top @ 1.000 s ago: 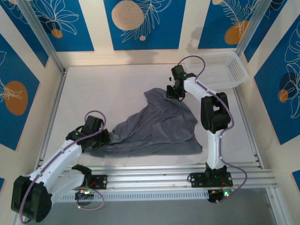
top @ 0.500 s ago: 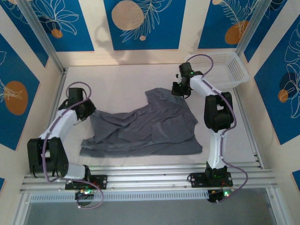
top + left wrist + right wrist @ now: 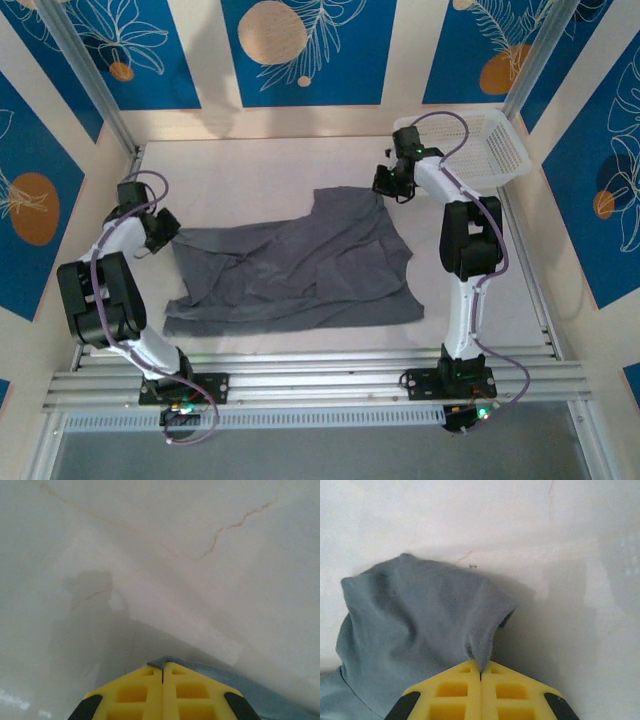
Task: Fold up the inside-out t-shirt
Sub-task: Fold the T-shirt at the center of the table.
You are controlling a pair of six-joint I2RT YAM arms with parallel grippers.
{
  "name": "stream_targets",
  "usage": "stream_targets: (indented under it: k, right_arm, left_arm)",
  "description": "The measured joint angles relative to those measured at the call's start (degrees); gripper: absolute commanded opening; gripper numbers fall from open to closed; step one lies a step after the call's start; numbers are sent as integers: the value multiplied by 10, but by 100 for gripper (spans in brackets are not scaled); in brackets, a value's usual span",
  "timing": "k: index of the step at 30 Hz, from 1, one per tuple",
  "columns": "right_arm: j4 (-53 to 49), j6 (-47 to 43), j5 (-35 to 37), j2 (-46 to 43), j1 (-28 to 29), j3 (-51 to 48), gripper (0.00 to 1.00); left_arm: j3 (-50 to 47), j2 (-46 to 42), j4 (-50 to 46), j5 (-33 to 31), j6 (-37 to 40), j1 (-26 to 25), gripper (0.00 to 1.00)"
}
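Top external view is showing aluminium rails (image 3: pixel 330 372) running along the table's near edge at 6 o'clock, with both arm bases bolted onto them. Just beyond, the inside-out t-shirt (image 3: pixel 300 265) is lying spread and wrinkled across the middle of the white table (image 3: pixel 250 170). The left gripper (image 3: pixel 163 232) is pinching its corner at 9 o'clock. The right gripper (image 3: pixel 387 186) is pinching its edge toward 1 o'clock, so the cloth is stretching between the two. Farther out, at 2 o'clock, a white mesh basket (image 3: pixel 480 150) is sitting in the far corner, near the right gripper. Blue patterned panels (image 3: pixel 300 50) are walling the table in.

Left wrist view is giving what the overhead one is hiding: yellow fingers (image 3: pixel 132 692) are pressing together on a thin grey lip of shirt above bare table. Right wrist view is showing that gripper's pads (image 3: pixel 452 695) closing on a fold that is humping up toward 10 o'clock.
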Motion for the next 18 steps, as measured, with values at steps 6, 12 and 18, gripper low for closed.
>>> stream_targets:
  k: [6, 12, 18]
  right_arm:
    - [-1, 9, -9, 14, -13, 43, 0]
    - [-5, 15, -10, 37, -24, 82, 0]
    - [-18, 16, -21, 74, -36, 131, 0]
  left_arm:
    - [48, 45, 2, 50, 42, 14, 0]
    - [106, 103, 23, 83, 73, 17, 0]
    - [139, 147, 47, 116, 78, 23, 0]
